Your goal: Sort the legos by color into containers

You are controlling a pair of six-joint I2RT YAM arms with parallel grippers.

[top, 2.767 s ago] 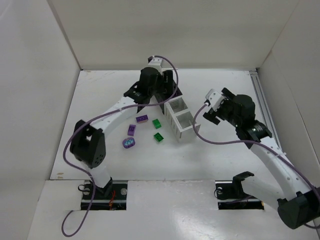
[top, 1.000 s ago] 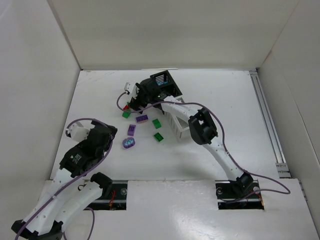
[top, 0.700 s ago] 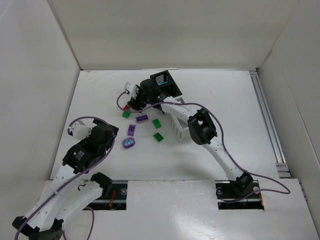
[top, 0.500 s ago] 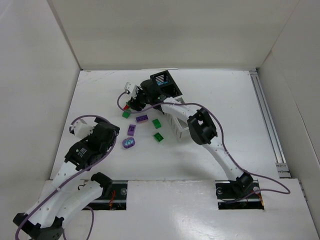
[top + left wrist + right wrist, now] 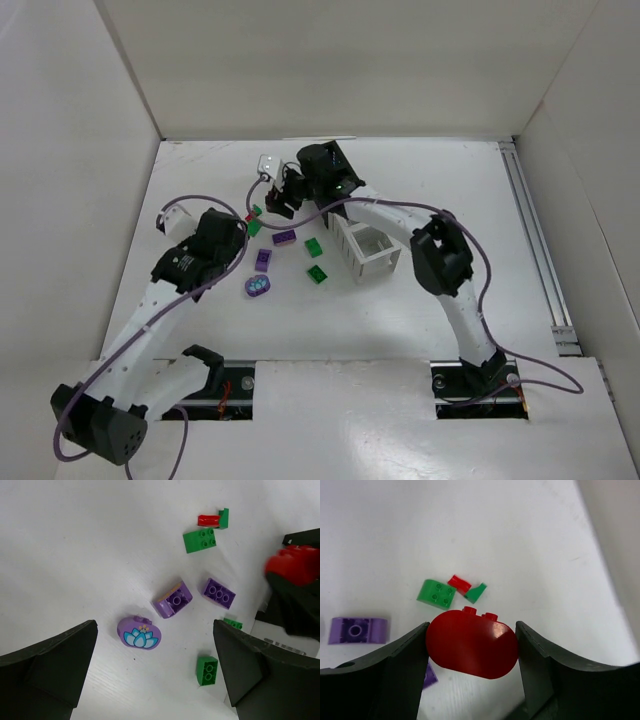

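Note:
My right gripper [image 5: 471, 652] is shut on a red oval lego [image 5: 471, 644] and holds it above the table; in the top view the gripper [image 5: 283, 197] is left of the containers. Below it lie a green square lego [image 5: 436, 593], a small red lego [image 5: 459, 584] and a green wedge [image 5: 476, 593]. My left gripper [image 5: 155, 675] is open and empty, high over a purple oval lego with a lotus [image 5: 140, 633], two purple legos [image 5: 172, 599] [image 5: 219, 592] and a green lego [image 5: 207, 670]. The white bins [image 5: 368, 250] show; the black bins are mostly hidden by the right arm.
A further green lego [image 5: 314, 246] lies close to the white bins. The right arm and its purple cable arch over the bins. White walls enclose the table [image 5: 450, 190] on three sides, with a rail [image 5: 530, 230] along the right edge.
My left arm has reached forward from the near left until its gripper is over the loose legos. My right gripper has drawn back a little towards the bins with the red oval lego.

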